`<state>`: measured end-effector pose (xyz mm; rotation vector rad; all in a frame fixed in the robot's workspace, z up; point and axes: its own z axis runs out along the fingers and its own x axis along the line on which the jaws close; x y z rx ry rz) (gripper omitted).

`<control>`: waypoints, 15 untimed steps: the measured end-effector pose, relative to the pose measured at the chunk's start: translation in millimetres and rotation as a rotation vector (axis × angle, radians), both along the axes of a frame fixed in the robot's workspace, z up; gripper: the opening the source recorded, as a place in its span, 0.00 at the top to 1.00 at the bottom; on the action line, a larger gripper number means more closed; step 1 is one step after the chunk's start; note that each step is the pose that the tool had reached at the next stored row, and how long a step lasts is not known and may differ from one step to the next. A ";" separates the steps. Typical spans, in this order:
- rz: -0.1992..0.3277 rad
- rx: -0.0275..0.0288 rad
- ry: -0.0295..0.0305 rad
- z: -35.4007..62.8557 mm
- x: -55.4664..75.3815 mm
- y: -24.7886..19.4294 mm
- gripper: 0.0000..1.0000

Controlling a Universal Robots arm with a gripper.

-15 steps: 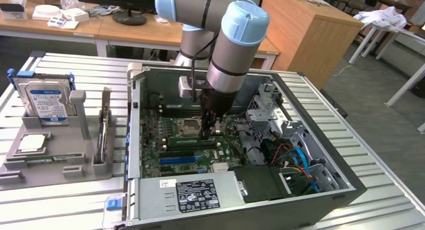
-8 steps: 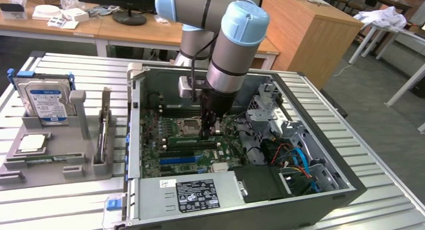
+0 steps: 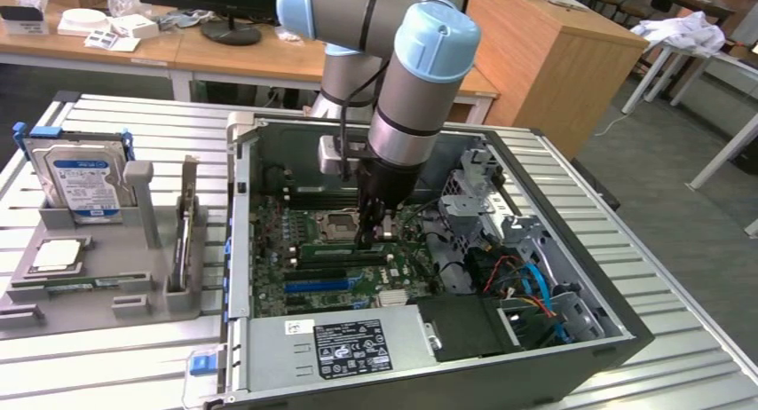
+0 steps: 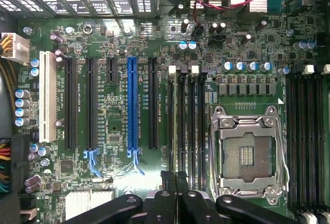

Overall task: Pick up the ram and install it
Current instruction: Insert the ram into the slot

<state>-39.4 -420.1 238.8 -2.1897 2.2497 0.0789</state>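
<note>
Slatted metal bench [image 3: 106,366] carries the open computer case [image 3: 569,357]. I read the gripper [image 4: 170,178], jaws drawn nearly together, above the memory slots [image 4: 185,126]; whether it pinches a ram, I cannot tell. One ram [image 3: 66,284] lies in the grey tray [image 3: 124,266]. Judged step: seating, which needs square alignment with a slot.

Ribbed metal table [image 3: 95,367], matt plastic tray [image 3: 124,272]

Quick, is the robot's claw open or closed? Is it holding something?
Gripper: closed, just above the memory slots; whether it holds anything cannot be told.
</note>
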 end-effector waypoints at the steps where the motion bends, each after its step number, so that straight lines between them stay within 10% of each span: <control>1: -0.001 0.0000 0.0000 0.0 0.0 0.0 0.89; 15: 0.004 -0.0001 0.0000 0.0 0.0 0.0 0.89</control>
